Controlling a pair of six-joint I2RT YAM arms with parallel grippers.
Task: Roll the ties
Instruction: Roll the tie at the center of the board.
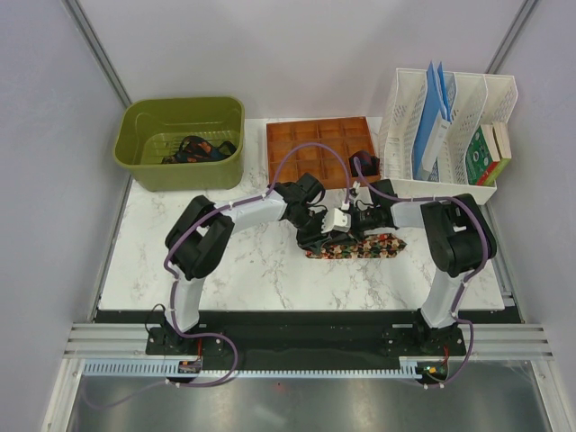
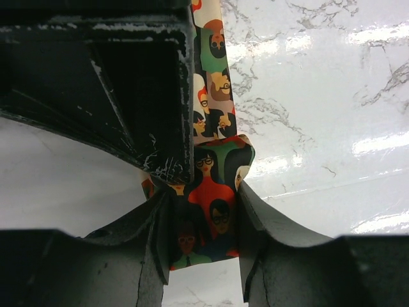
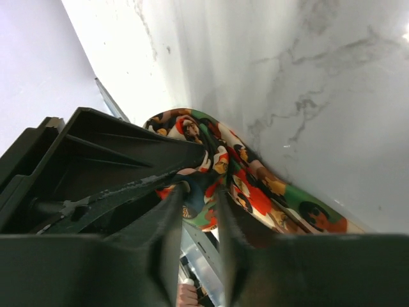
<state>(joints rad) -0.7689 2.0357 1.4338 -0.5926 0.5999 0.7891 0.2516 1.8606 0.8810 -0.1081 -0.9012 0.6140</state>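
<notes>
The speckled tie [image 1: 360,247], printed with red, green and orange faces on black, lies as a strip on the marble table [image 1: 252,270] at centre. My left gripper [image 1: 317,232] and right gripper [image 1: 346,225] meet over its left end. In the left wrist view the left gripper [image 2: 204,214] is shut on a folded part of the tie [image 2: 214,77]. In the right wrist view the right gripper [image 3: 199,198] is shut on the curled end of the tie [image 3: 268,192]. Darker ties [image 1: 193,148] lie in the green bin [image 1: 144,162].
A brown compartment tray [image 1: 306,148] stands behind the arms, with a dark roll [image 1: 364,165] in its right corner. A white file rack [image 1: 450,184] with folders and books stands at the back right. The green bin is at the back left.
</notes>
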